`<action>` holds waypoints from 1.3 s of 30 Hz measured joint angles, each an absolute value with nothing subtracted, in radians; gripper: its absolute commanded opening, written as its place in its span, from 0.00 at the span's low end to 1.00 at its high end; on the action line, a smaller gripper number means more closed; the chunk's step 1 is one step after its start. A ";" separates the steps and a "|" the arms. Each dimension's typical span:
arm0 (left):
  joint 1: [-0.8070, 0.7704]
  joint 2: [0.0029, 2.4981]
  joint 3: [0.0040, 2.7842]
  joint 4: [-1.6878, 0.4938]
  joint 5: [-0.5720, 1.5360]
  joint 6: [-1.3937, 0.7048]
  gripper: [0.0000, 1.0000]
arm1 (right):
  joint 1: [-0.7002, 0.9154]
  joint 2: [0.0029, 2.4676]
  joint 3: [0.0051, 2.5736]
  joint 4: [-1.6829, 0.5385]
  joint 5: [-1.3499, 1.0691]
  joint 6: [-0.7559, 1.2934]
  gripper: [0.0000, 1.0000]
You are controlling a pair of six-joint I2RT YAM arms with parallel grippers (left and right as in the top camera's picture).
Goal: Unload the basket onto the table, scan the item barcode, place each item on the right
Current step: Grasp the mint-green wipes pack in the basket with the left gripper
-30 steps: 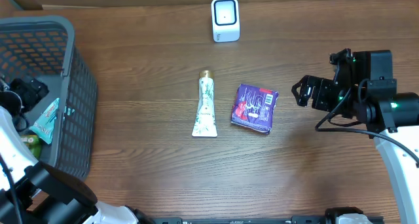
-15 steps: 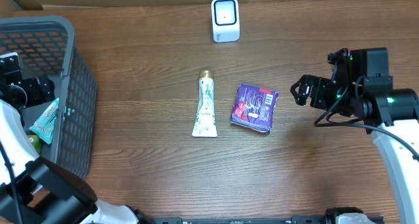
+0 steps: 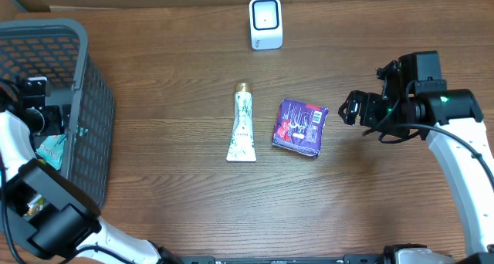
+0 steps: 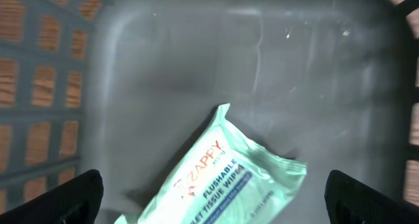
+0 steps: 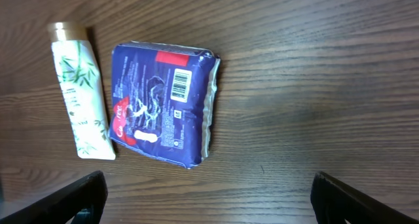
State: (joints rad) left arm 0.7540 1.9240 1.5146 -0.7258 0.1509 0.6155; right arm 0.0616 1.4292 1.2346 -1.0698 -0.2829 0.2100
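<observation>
Purple packet (image 5: 160,106): one, barcode up, centre; one tube (image 5: 80,93) just left; one scanner (image 3: 265,22) top; one wipes pack (image 4: 222,178) in basket (image 3: 85,102). My left gripper (image 4: 216,201), right gripper (image 5: 209,194): both spread wide.

The wipes pack (image 4: 222,178) runs off the lower edge of the left wrist view, its small print blurred. Of the left hand (image 4: 213,199) and the right hand (image 5: 208,196) only dark fingertips (image 4: 62,198) show, in the bottom corners. The basket (image 3: 91,102) is cut by the overhead view's left edge.
</observation>
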 measured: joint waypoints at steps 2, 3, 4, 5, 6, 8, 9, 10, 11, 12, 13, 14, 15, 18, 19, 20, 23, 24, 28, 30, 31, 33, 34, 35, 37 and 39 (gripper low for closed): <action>0.754 1.946 1.514 -0.728 0.148 0.643 1.00 | 0.062 1.436 1.235 -1.069 -0.281 0.209 1.00; 0.754 1.958 1.514 -0.732 0.148 0.659 1.00 | 0.062 1.436 1.235 -1.069 -0.279 0.209 1.00; 0.754 1.969 1.514 -0.735 0.146 0.670 1.00 | 0.062 1.436 1.235 -1.069 -0.278 0.209 1.00; 0.754 1.982 1.514 -0.737 0.144 0.685 1.00 | 0.062 1.436 1.235 -1.070 -0.277 0.209 1.00; 0.754 1.990 1.514 -0.738 0.140 0.691 0.98 | 0.062 1.436 1.235 -1.070 -0.275 0.210 1.00; 0.754 2.011 1.513 -0.748 0.133 0.710 0.98 | 0.062 1.436 1.235 -1.069 -0.273 0.209 1.00; 0.754 2.015 1.513 -0.755 0.129 0.715 0.98 | 0.062 1.436 1.235 -1.070 -0.273 0.210 1.00; 0.754 2.017 1.513 -0.762 0.125 0.717 0.98 | 0.061 1.436 1.235 -1.070 -0.273 0.209 1.00; 0.754 2.018 1.512 -0.766 0.118 0.721 0.98 | 0.062 1.436 1.235 -1.070 -0.273 0.209 1.00; 0.754 2.018 1.512 -0.768 0.115 0.723 0.96 | 0.061 1.436 1.235 -1.070 -0.273 0.210 1.00; 0.754 2.018 1.512 -0.778 0.109 0.730 0.96 | 0.062 1.436 1.235 -1.067 -0.272 0.209 1.00; 0.754 2.018 1.512 -0.783 0.107 0.734 0.96 | 0.062 1.436 1.235 -1.064 -0.272 0.209 1.00; 0.754 2.018 1.512 -0.791 0.104 0.737 0.95 | 0.061 1.436 1.235 -1.060 -0.273 0.210 1.00; 0.754 2.018 1.512 -0.805 0.098 0.737 0.92 | 0.062 1.436 1.235 -1.055 -0.273 0.209 1.00; 0.754 2.018 1.512 -0.810 0.096 0.737 0.92 | 0.061 1.436 1.235 -1.055 -0.273 0.209 1.00; 0.754 2.018 1.512 -0.816 0.093 0.738 0.92 | 0.062 1.436 1.235 -1.055 -0.272 0.209 1.00; 0.754 2.018 1.512 -0.818 0.085 0.737 0.93 | 0.062 1.436 1.235 -1.055 -0.272 0.210 1.00; 0.754 2.018 1.512 -0.818 0.082 0.737 0.94 | 0.062 1.436 1.235 -1.055 -0.273 0.209 1.00; 0.754 2.023 1.512 -0.815 0.076 0.732 0.95 | 0.062 1.436 1.235 -1.040 -0.272 0.210 1.00; 0.754 2.032 1.512 -0.816 0.073 0.719 0.93 | 0.062 1.436 1.235 -1.039 -0.272 0.210 1.00; 0.754 2.039 1.512 -0.819 0.073 0.708 0.91 | 0.062 1.436 1.235 -1.038 -0.273 0.209 1.00; 0.754 2.051 1.512 -0.830 0.076 0.689 0.88 | 0.062 1.436 1.235 -1.037 -0.273 0.209 1.00; 0.754 2.052 1.512 -0.831 0.077 0.678 0.84 | 0.062 1.436 1.235 -1.036 -0.272 0.210 1.00; 0.755 2.052 1.512 -0.832 0.077 0.668 0.79 | 0.062 1.436 1.235 -1.036 -0.273 0.209 1.00; 0.755 2.052 1.512 -0.839 0.073 0.639 0.69 | 0.062 1.436 1.235 -1.037 -0.273 0.209 1.00; 0.755 2.052 1.512 -0.845 0.069 0.611 0.59 | 0.062 1.436 1.235 -1.040 -0.272 0.209 1.00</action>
